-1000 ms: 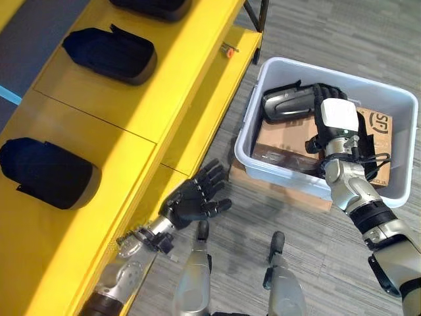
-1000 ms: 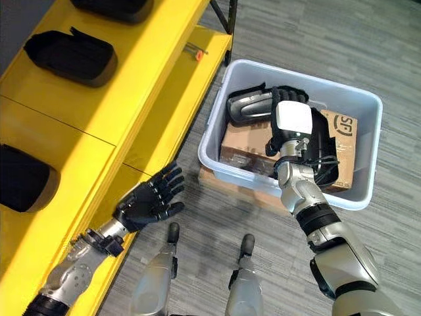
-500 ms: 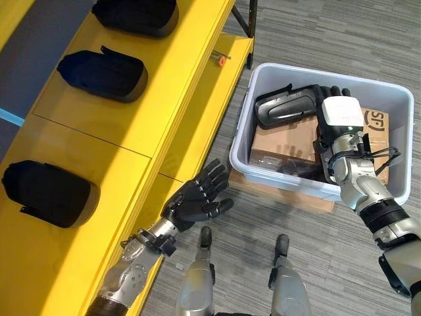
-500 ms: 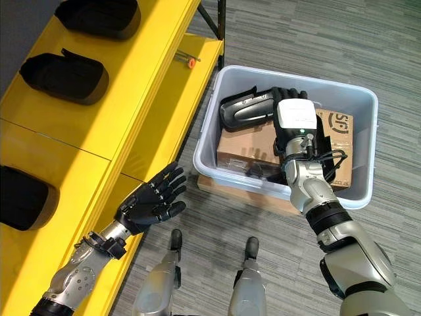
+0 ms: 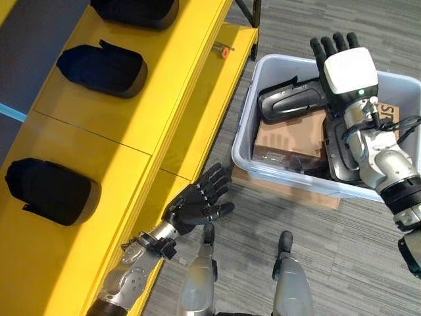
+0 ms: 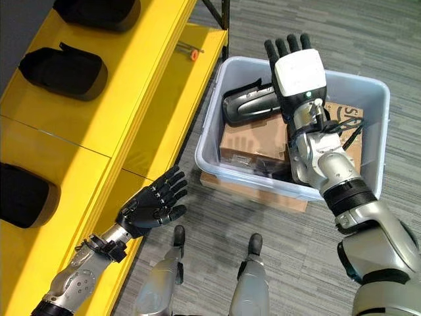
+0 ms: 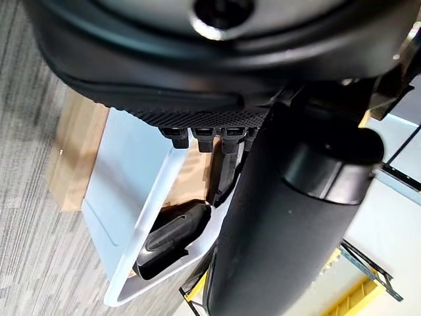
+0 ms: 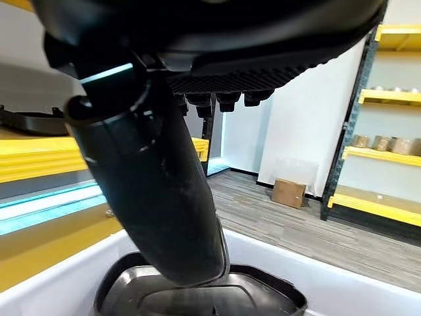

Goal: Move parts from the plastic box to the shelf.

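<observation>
Up comes the right hand (image 5: 343, 69) out of the plastic box (image 5: 276, 178): a second ago its fingers were down among the contents, and now it stands raised over the box's far side, fingers straight and spread, holding nothing. From where I stand, the grab either slipped or was never closed.

The black part (image 5: 293, 104) it was reaching for lies in the box's far left corner, resting partly on a cardboard carton (image 5: 289, 139). Its long axis runs roughly across the box, from the left wall toward the middle, tilted a little. The right hand sits above and just to the right of the part's inner end, so the part lies below and to the hand's left. A second dark part (image 5: 342, 155) lies deeper in the box, beneath the right forearm.

The left hand (image 5: 196, 201) hovers low outside the box, between its near left corner and the yellow shelf (image 5: 131, 118), fingers open and relaxed, empty. It is well apart from the part. Three black parts already sit on the shelf, one of them (image 5: 102, 69) midway along.

My guess is the right hand, being nearer, must drop again and come across the part's narrow width rather than along its length.
</observation>
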You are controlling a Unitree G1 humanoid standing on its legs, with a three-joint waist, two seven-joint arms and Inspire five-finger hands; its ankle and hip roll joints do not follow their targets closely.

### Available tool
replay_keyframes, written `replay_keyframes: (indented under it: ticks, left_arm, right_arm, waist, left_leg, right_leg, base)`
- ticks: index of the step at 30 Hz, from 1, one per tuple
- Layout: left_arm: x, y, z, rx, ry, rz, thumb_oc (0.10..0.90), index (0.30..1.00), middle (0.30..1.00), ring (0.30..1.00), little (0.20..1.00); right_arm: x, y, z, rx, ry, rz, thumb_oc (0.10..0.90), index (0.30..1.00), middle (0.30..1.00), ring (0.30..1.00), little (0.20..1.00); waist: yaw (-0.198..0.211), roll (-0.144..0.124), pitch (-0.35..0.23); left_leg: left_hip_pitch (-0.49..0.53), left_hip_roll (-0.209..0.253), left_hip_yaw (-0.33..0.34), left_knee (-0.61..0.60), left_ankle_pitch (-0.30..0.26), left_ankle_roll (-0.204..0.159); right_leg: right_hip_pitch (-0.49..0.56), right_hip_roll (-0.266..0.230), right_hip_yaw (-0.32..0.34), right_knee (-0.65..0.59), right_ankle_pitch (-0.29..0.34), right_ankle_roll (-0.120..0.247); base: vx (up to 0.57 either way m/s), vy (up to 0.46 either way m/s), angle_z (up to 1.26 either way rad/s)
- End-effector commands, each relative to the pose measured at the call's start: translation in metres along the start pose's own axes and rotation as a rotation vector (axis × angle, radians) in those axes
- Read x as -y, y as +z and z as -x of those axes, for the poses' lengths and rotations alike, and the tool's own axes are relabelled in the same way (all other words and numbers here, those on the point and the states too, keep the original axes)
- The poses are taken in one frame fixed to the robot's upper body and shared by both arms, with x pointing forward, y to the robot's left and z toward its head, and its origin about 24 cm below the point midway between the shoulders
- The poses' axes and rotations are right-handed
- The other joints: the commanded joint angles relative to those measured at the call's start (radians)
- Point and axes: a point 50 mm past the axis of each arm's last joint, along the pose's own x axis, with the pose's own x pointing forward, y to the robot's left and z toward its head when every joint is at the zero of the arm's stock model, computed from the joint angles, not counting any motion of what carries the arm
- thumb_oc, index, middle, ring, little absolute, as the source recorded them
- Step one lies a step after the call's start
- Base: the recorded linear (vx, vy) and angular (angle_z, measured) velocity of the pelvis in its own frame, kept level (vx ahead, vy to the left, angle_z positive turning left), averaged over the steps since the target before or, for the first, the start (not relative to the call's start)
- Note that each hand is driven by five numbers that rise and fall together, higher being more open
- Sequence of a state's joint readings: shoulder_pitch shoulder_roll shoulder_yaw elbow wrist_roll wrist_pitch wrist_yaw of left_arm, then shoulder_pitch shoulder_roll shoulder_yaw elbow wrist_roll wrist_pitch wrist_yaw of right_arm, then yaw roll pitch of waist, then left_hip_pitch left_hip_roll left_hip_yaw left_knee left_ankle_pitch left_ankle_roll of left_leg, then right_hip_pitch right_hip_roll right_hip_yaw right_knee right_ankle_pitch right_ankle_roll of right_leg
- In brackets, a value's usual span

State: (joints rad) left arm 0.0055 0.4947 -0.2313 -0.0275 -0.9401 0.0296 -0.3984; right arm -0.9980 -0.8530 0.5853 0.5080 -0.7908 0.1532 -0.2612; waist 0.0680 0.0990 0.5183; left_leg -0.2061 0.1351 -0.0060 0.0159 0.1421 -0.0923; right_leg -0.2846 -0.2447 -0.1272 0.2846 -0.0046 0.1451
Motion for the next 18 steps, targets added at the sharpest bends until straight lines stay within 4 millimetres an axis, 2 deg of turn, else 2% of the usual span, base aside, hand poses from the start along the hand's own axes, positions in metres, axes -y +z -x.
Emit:
replay_keyframes:
  ticks: [1, 4, 7, 12, 18]
  left_arm:
    - [0.033, 0.022, -0.004, 0.106, -0.178, -0.019, 0.900, 1.000, 1.000, 1.000, 1.000]
    - [0.034, 0.022, -0.004, 0.110, -0.180, -0.020, 0.900, 1.000, 1.000, 1.000, 1.000]
    - [0.036, 0.022, -0.001, 0.123, -0.193, -0.010, 0.900, 1.000, 1.000, 1.000, 1.000]
    - [0.039, 0.020, 0.001, 0.134, -0.206, 0.008, 0.900, 1.000, 1.000, 1.000, 1.000]
    - [0.040, 0.024, 0.005, 0.160, -0.192, 0.017, 0.900, 1.000, 1.000, 1.000, 1.000]
  right_arm:
    - [0.075, -0.008, -0.030, 0.009, -0.236, 0.011, 0.900, 1.000, 1.000, 1.000, 1.000]
    - [0.076, -0.015, -0.032, -0.010, -0.216, 0.034, 0.900, 1.000, 1.000, 1.000, 1.000]
    - [0.074, -0.026, -0.034, -0.035, -0.210, 0.056, 0.900, 1.000, 1.000, 1.000, 1.000]
    - [0.075, -0.026, -0.036, -0.021, -0.193, 0.089, 0.900, 1.000, 1.000, 1.000, 1.000]
    - [0.079, -0.020, -0.042, -0.040, -0.191, 0.101, 0.900, 1.000, 1.000, 1.000, 1.000]
  waist:
    - [0.036, 0.000, -0.031]
    - [0.041, 0.012, -0.013]
    - [0.050, 0.031, 0.002]
    - [0.055, 0.041, 0.002]
    - [0.075, 0.052, 0.002]
  left_leg:
    - [0.005, 0.080, -0.001, 0.143, -0.166, 0.003]
    - [-0.022, 0.080, -0.009, 0.159, -0.163, 0.002]
    - [-0.088, 0.078, -0.027, 0.183, -0.159, 0.002]
    - [-0.147, 0.084, -0.033, 0.199, -0.156, 0.004]
    - [-0.275, 0.103, -0.063, 0.229, -0.130, -0.001]
  right_leg:
    - [-0.101, -0.006, 0.024, 0.139, -0.088, -0.051]
    - [-0.133, -0.007, 0.028, 0.184, -0.107, -0.058]
    - [-0.227, -0.010, 0.039, 0.300, -0.160, -0.076]
    - [-0.320, -0.008, 0.052, 0.401, -0.203, -0.093]
    - [-0.459, 0.003, 0.066, 0.547, -0.269, -0.127]
  base:
    - [0.00, -0.078, 0.05]
    - [-0.01, -0.067, 0.07]
    - [0.03, -0.086, 0.12]
    - [0.04, -0.058, 0.06]
    - [0.02, -0.102, 0.02]
